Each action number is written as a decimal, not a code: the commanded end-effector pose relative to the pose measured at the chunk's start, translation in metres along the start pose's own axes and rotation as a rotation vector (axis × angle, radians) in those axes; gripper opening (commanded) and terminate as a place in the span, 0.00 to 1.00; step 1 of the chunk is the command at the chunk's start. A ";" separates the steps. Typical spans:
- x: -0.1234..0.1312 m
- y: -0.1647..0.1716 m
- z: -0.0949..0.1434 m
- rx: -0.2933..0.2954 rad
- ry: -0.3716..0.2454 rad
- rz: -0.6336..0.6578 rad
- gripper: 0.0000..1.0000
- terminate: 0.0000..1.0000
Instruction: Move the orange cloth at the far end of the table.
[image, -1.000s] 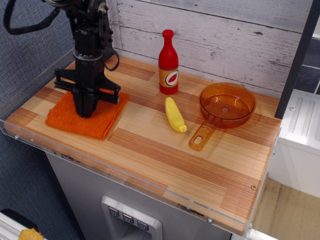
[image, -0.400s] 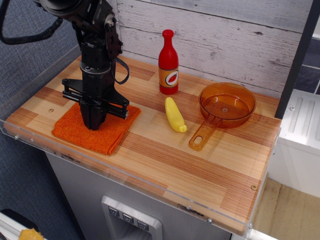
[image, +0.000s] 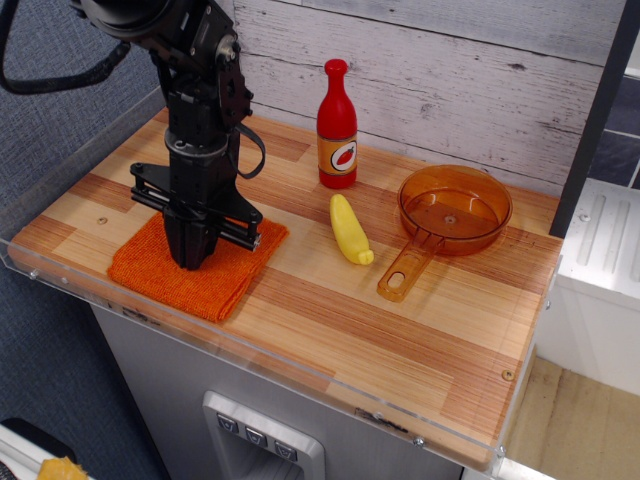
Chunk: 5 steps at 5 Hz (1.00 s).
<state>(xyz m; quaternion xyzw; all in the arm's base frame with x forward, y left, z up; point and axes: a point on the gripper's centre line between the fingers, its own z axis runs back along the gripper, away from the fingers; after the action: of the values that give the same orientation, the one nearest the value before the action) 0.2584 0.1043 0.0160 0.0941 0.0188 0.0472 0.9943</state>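
Even, bright light fills the frame. The surface (image: 330, 310) shows only soft, faint shadows. Focus is sharp throughout, without glare.

Black gripper (image: 190, 262) points straight down onto the orange cloth (image: 195, 268) at left of the table (image: 330, 320); bottle (image: 337, 126), banana (image: 349, 229) and pan (image: 447, 217) sit right

My wood-strip bench (image: 330, 320) carries the orange cloth (image: 215, 275), a red bottle (image: 337, 130), a yellow banana (image: 349, 230) and an amber pan (image: 455, 210).
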 end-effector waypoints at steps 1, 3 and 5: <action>-0.002 0.011 0.020 -0.005 -0.070 -0.014 0.00 0.00; 0.000 0.022 0.039 0.000 -0.075 0.014 1.00 0.00; -0.001 0.022 0.050 0.006 -0.036 -0.006 1.00 0.00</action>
<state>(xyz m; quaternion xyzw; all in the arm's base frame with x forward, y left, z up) 0.2503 0.1076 0.0506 0.0872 0.0361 0.0422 0.9946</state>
